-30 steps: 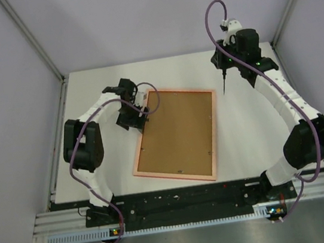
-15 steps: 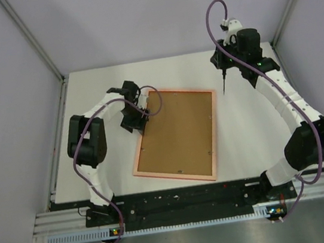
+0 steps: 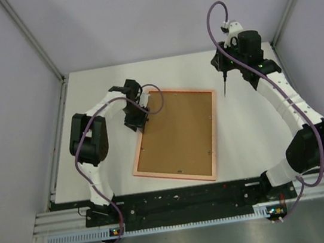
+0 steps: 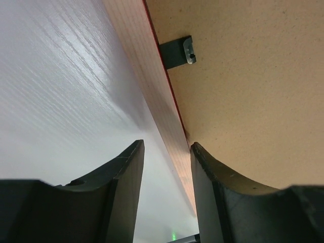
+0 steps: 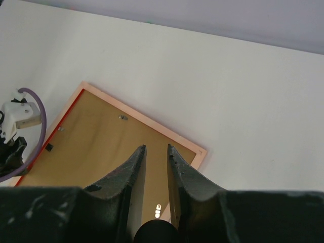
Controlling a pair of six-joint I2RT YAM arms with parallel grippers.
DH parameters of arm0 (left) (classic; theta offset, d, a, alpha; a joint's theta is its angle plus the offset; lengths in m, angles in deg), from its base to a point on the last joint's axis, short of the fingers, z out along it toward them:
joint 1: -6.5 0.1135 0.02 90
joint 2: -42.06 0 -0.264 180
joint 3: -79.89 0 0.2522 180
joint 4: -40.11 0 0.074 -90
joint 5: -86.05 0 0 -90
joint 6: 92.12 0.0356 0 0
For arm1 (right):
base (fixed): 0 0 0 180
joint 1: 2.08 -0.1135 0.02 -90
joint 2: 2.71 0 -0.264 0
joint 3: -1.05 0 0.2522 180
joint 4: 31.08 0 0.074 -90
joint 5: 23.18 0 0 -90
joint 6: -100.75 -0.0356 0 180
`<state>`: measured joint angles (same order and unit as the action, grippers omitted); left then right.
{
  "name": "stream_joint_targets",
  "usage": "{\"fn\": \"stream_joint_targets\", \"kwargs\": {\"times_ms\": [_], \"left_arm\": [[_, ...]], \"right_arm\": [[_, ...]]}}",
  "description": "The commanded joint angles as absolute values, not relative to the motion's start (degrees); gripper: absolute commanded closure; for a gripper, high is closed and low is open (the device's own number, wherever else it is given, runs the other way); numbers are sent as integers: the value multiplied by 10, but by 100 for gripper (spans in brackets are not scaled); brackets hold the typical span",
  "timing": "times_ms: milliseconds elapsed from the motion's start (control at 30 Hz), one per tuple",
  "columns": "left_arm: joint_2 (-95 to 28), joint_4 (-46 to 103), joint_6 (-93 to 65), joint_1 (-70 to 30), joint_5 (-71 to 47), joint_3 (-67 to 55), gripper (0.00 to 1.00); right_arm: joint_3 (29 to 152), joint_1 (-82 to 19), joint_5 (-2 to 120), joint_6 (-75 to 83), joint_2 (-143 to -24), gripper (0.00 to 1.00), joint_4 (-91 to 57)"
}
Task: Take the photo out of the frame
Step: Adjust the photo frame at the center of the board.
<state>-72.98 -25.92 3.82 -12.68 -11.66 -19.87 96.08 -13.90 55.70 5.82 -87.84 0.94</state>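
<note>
The left fingers [image 4: 126, 182] stand partly open, astride the left long side of the frame [image 4: 151, 76]; one dark finger hangs over the white worktop [image 4: 61, 76], the other over the brown backing board [image 4: 253, 91], and the pale pinkish rim with its thin red edge runs up between them; there is a gap on the worktop side, so they have hold of nothing. Just ahead of them a small black clip [image 4: 177, 52] sits on the board, hard against the red edge.

From above, those fingers are about halfway along that side; the frame lies flat and back up in the middle of the worktop, between the two arms, turned a little askew; the board fills it; the photo I cannot see from anywhere.

The right fingers [image 5: 132, 172] are all but closed, only a narrow slit between them and a thin black pointed thing held in it; they point downward near the frame's far right corner, apart from it; whether the tips touch the worktop I cannot tell. A purple cable [image 3: 214, 17] loops above that wrist.
</note>
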Motion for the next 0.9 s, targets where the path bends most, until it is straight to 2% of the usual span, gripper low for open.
{"fn": "stream_joint_targets", "kwargs": {"times_ms": [0, 333, 500, 667, 867], "left_arm": [[-744, -252, 40, -126, -114, -228, 54], [-783, -263, 46, -125, -105, -273, 58], [-797, -264, 55, -125, -99, -299, 71], [-806, -262, 72, -125, -105, -324, 79], [-826, -256, 99, -125, -99, -370, 81]], "right_arm": [[959, -133, 546, 64, -853, 100, -9], [954, -132, 549, 64, -852, 100, -12], [953, -133, 548, 64, -853, 100, -12], [951, -132, 547, 64, -853, 100, -13], [950, -132, 543, 64, -853, 100, -15]]}}
